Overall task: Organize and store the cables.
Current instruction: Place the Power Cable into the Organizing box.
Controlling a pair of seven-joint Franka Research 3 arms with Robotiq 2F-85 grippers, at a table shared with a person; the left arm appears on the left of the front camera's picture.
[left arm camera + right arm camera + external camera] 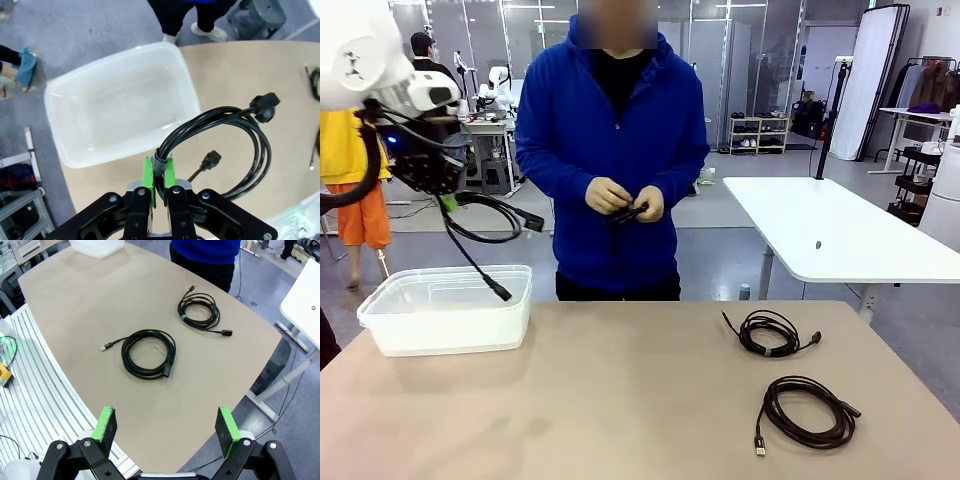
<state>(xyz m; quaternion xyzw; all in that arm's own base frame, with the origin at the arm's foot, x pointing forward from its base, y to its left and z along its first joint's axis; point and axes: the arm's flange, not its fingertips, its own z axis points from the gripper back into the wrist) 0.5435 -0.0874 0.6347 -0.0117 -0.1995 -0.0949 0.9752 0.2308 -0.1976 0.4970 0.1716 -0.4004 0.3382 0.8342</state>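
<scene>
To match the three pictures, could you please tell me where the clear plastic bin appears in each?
Front view: the bin, at the table's far-left corner.
Left wrist view: the bin, centre-left, beyond the left gripper clamping a cable.
Right wrist view: the bin, cut by the top edge, left of centre.
Shared landmark: the tan table under it.

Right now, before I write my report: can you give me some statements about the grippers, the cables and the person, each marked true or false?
1. The left gripper is shut on a thick cable. True.
2. That thick cable lies inside the clear bin. False: it hangs in the air from the gripper.
3. The right gripper holds a cable. False: it is open above the table, with nothing between its fingers.
4. Two coiled cables lie on the table, a larger one and a smaller one. True.
5. The person's hands are free. False: they hold a small black cable.
</scene>
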